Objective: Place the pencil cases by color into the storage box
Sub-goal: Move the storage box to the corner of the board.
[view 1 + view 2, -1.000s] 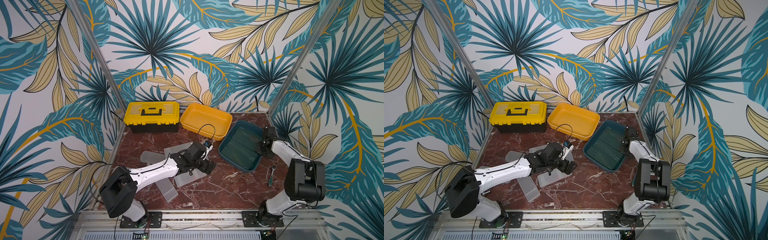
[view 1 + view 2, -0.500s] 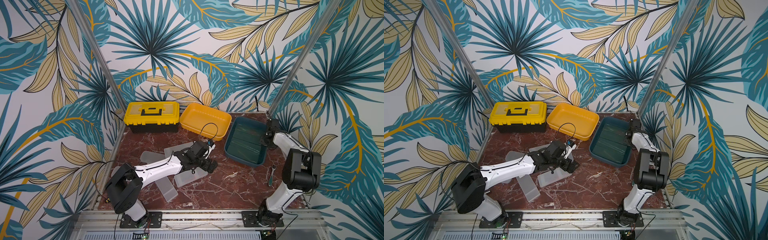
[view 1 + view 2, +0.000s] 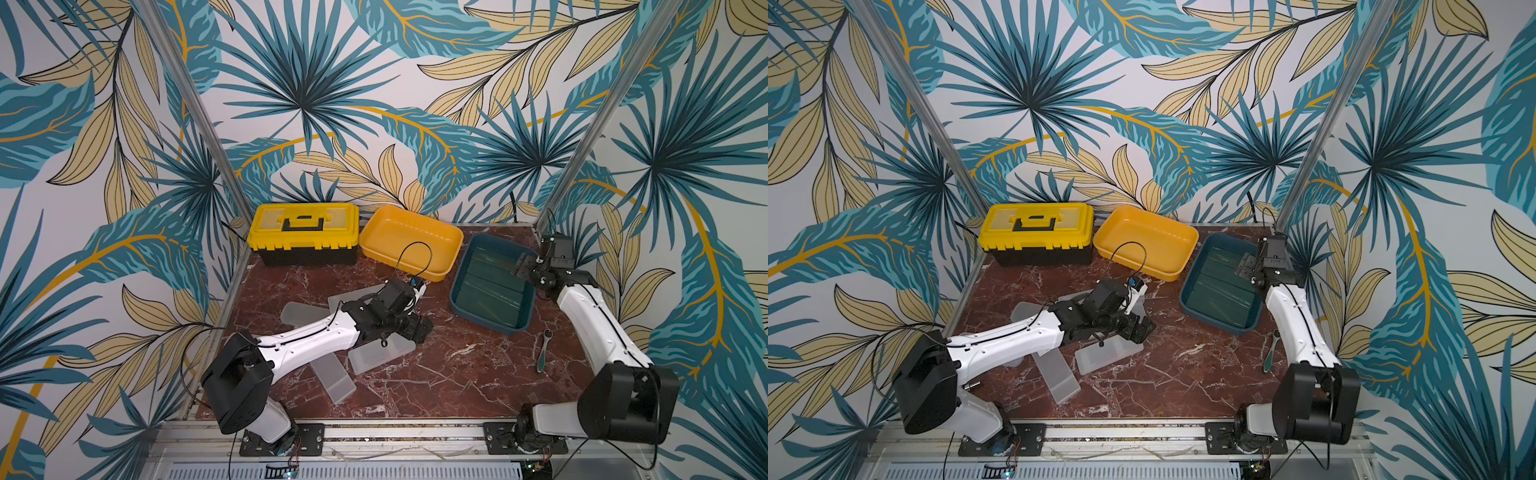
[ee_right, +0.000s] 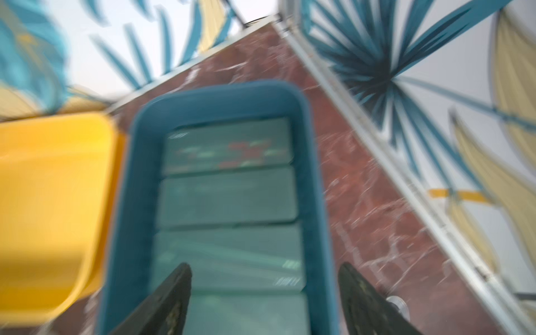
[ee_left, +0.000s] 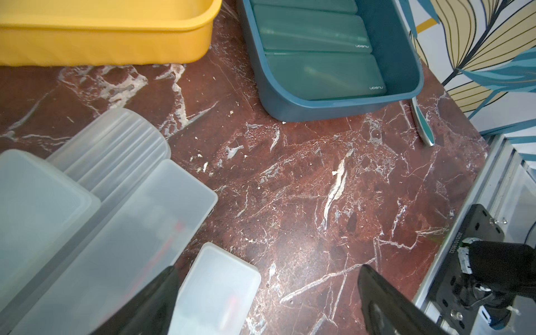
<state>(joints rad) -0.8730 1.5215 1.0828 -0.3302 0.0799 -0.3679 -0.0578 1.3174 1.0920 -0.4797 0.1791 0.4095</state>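
Several dark green pencil cases (image 3: 490,286) lie side by side in the blue storage box (image 3: 482,319) at the back right. My right gripper (image 3: 525,268) hangs open over that box's right wall, holding nothing; in the blurred right wrist view the right gripper (image 4: 264,266) has the green cases (image 4: 229,200) and the wall between its fingers. Frosted white pencil cases (image 3: 380,353) lie scattered mid-table. My left gripper (image 3: 419,328) is open just above them. In the left wrist view the left gripper (image 5: 269,301) has one frosted case (image 5: 214,290) beside a finger.
An empty yellow storage box (image 3: 399,266) stands at the back centre, next to a shut yellow toolbox (image 3: 303,232). A teal-handled metal tool (image 3: 544,353) lies on the marble near the right arm. More frosted cases (image 3: 332,380) lie under the left arm.
My right gripper has opened from shut at the blue box's right rim. The box has turned and shifted a little toward the back right. My left gripper edged slightly right.
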